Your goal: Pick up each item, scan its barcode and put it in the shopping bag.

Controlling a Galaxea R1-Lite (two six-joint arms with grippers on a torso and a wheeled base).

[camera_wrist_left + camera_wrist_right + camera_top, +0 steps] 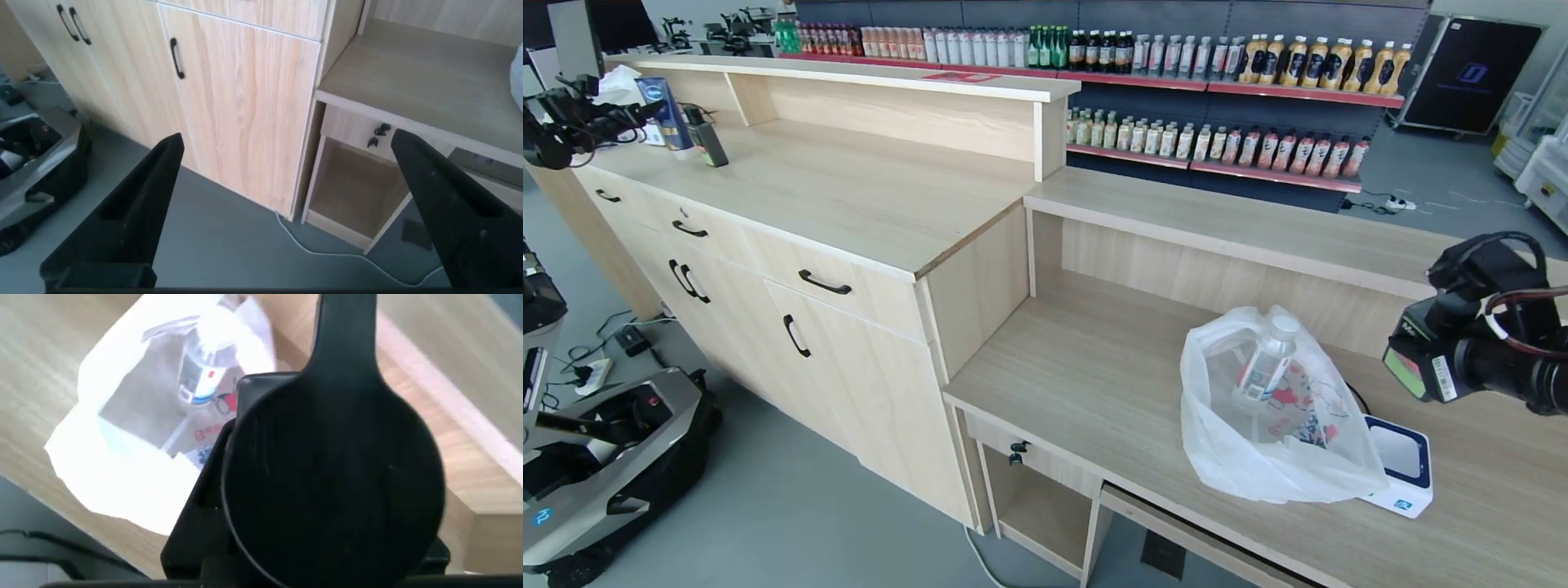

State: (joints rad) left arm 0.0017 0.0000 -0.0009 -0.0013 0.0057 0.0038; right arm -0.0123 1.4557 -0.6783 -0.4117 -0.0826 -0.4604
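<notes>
A translucent white shopping bag (1278,441) stands open on the low counter (1094,367), and a clear bottle (1262,359) with a white cap leans inside it. The bag (122,441) and bottle (200,359) lie below my right gripper. That gripper (1425,355) hovers right of the bag, shut on a dark container (1417,359) with a green and red label; its round black base (327,474) faces the wrist camera. A white and blue scanner (1405,465) lies against the bag's right side. My left gripper (286,139) is open over the floor, facing the cabinet.
On the tall counter (849,196) at the far left stand a blue box (662,110) and a dark item (707,135). Cabinet doors with black handles (825,284) lie below. Drink shelves (1217,73) line the back. Cables (596,367) lie on the floor.
</notes>
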